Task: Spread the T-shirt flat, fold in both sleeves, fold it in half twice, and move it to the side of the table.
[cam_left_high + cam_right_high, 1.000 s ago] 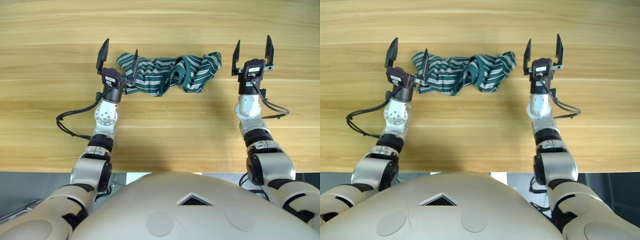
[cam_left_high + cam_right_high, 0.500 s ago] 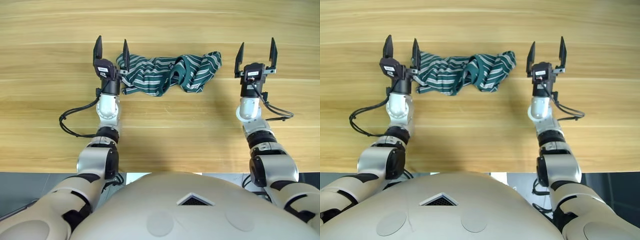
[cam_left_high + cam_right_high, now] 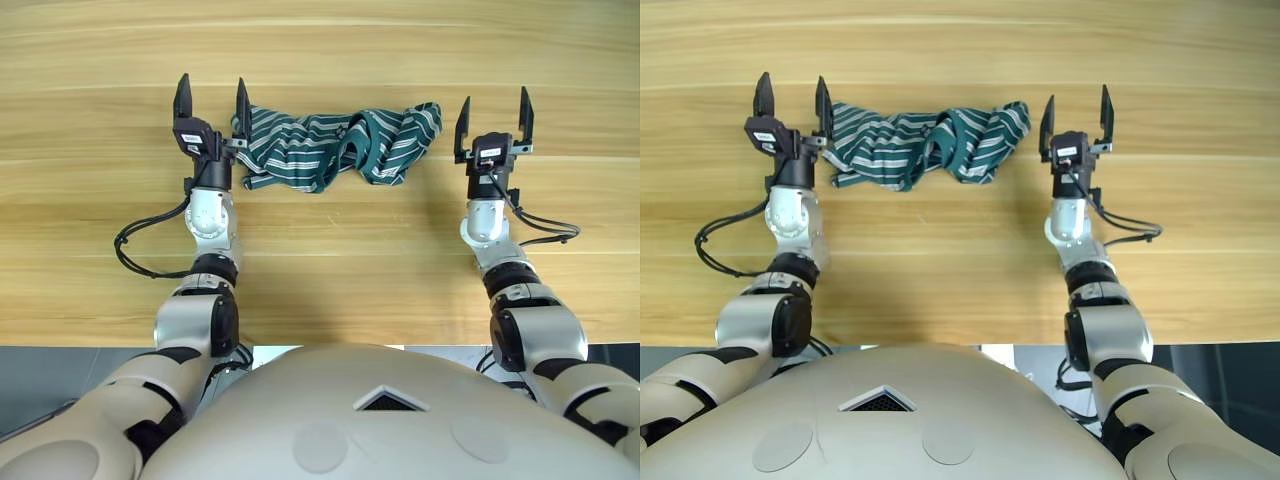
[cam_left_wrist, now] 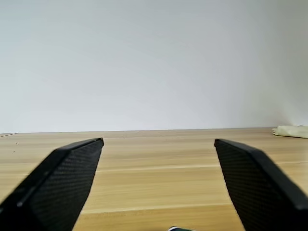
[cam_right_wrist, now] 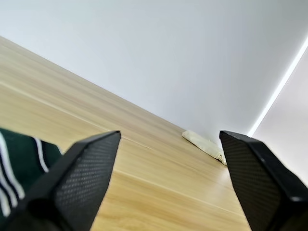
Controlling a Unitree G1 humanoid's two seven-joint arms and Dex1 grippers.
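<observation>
A green T-shirt with white stripes lies crumpled in a long bunch on the wooden table. My left gripper stands open at the shirt's left end, its inner finger right at the cloth's edge, nothing between the fingers. My right gripper is open too, a short gap to the right of the shirt's right end. In the right wrist view a corner of the T-shirt shows beside the open right gripper. The left wrist view looks past the open left gripper across bare table.
Wooden tabletop stretches wide on all sides of the shirt. A small pale object lies far off by the white wall, and the pale object also appears in the right wrist view. Cables hang beside my forearms.
My left gripper has shifted left and turned straight, so its finger now overlaps only the edge of the shirt's left end. My right gripper has drifted slightly left toward the shirt. Both stayed open.
</observation>
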